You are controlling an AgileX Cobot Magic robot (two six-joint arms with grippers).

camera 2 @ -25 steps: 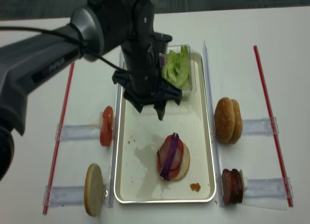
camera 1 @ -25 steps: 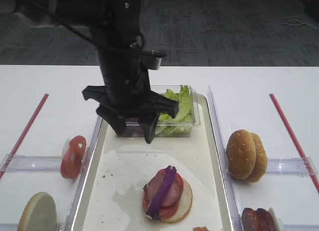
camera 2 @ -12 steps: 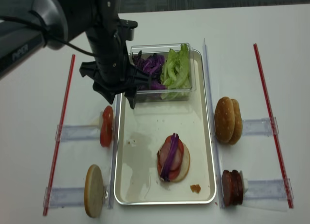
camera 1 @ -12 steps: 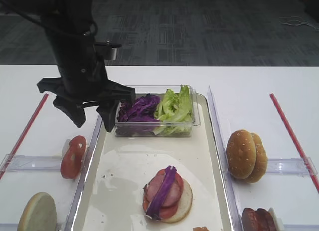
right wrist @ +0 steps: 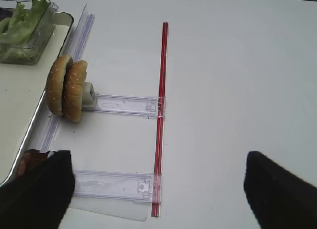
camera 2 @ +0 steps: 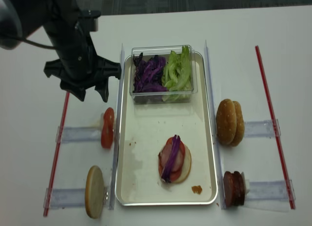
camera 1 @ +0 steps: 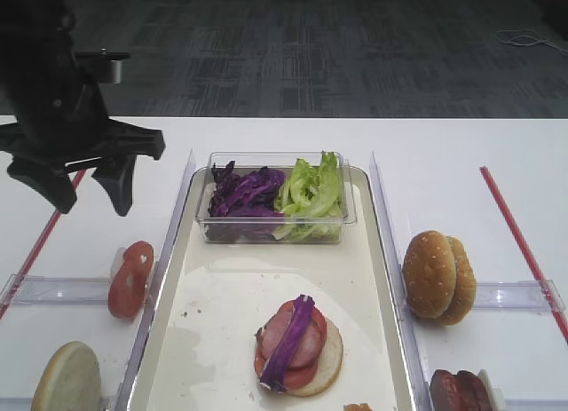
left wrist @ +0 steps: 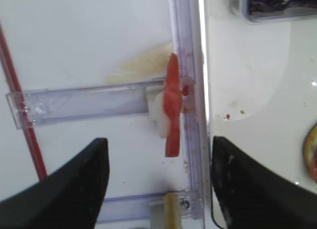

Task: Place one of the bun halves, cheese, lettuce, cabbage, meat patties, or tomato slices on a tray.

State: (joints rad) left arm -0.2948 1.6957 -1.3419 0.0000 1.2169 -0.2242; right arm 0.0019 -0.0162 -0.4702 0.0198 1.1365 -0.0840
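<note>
Tomato slices [left wrist: 172,110] edge-on, left wrist only

Both high views look down on the worktop [camera 1: 444,145], sharing the tray [camera 1: 373,278]; wrist cameras look down close at either tray side.
</note>
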